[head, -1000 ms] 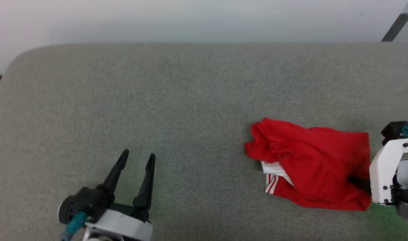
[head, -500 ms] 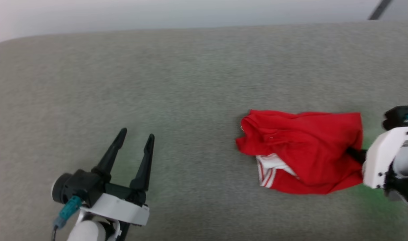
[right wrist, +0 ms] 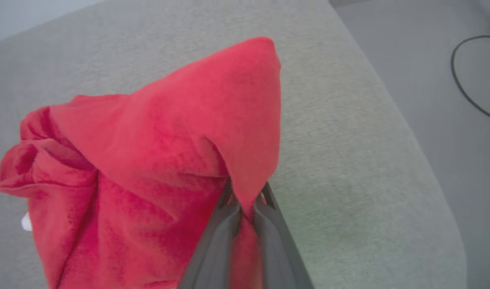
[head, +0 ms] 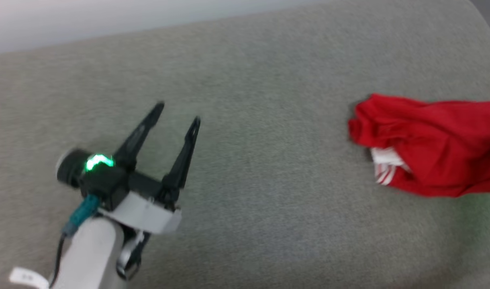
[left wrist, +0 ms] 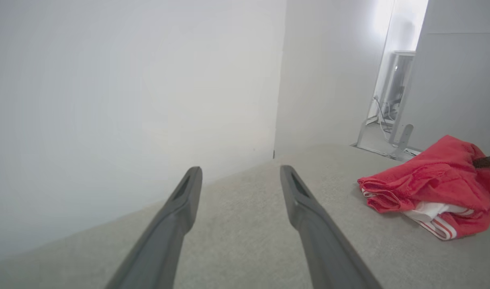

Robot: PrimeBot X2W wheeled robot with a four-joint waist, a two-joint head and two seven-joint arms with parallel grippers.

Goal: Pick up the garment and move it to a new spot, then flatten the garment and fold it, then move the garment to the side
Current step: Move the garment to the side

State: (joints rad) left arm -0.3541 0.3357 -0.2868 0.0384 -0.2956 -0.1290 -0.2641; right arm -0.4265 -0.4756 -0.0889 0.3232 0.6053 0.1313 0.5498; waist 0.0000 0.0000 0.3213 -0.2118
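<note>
A crumpled red garment (head: 429, 148) lies bunched near the right edge of a grey padded surface (head: 269, 208). The right gripper (right wrist: 247, 200) pinches a raised fold of it. The left gripper (head: 178, 112) hovers spread and empty. The first move looks barely begun; flattening and folding remain. The surface's middle and left are bare.

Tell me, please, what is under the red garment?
The garment rests on the grey cushion; its white striped lining pokes out below. Anything else underneath is covered.
</note>
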